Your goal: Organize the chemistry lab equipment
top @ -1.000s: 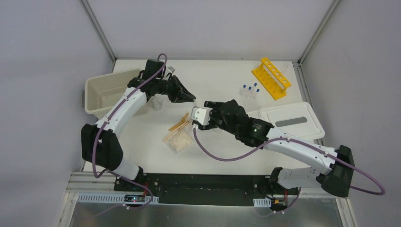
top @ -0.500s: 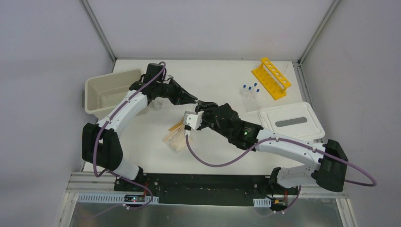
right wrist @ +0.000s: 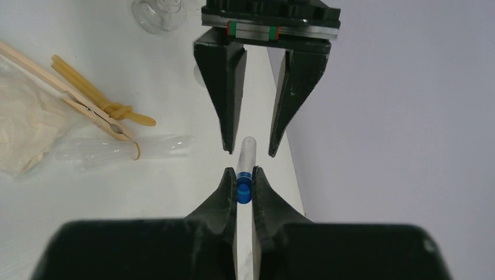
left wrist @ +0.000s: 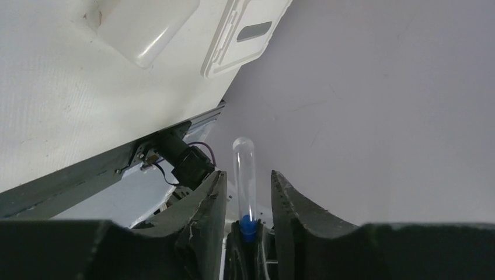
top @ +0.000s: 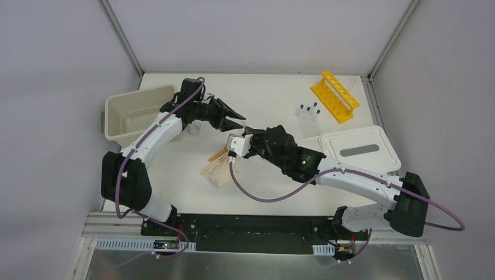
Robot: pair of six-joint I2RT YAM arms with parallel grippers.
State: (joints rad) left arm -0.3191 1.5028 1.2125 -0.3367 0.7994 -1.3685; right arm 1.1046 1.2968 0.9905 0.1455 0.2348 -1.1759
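Note:
A small clear blue-capped tube [right wrist: 247,156] hangs in the air between the two arms. My right gripper [right wrist: 244,175] is shut on its blue cap [right wrist: 244,191]. My left gripper [left wrist: 245,182] stands open around the tube's clear body [left wrist: 244,169], with a gap on each side. In the top view the left gripper [top: 239,120] and the right gripper [top: 247,129] meet tip to tip above the table's middle. More blue-capped tubes [top: 308,111] lie near the yellow rack [top: 334,96]. The beaker [top: 192,128] sits under the left arm.
Wooden sticks [top: 219,157] and a beige packet [top: 220,175] lie just below the grippers. The cream bin [top: 118,129] is at the left, its white lid [top: 359,149] at the right. The table's far edge meets the enclosure walls.
My right gripper moved up to the left one and closed on the tube's blue cap. My left gripper, shut on the tube before, has opened and let go.

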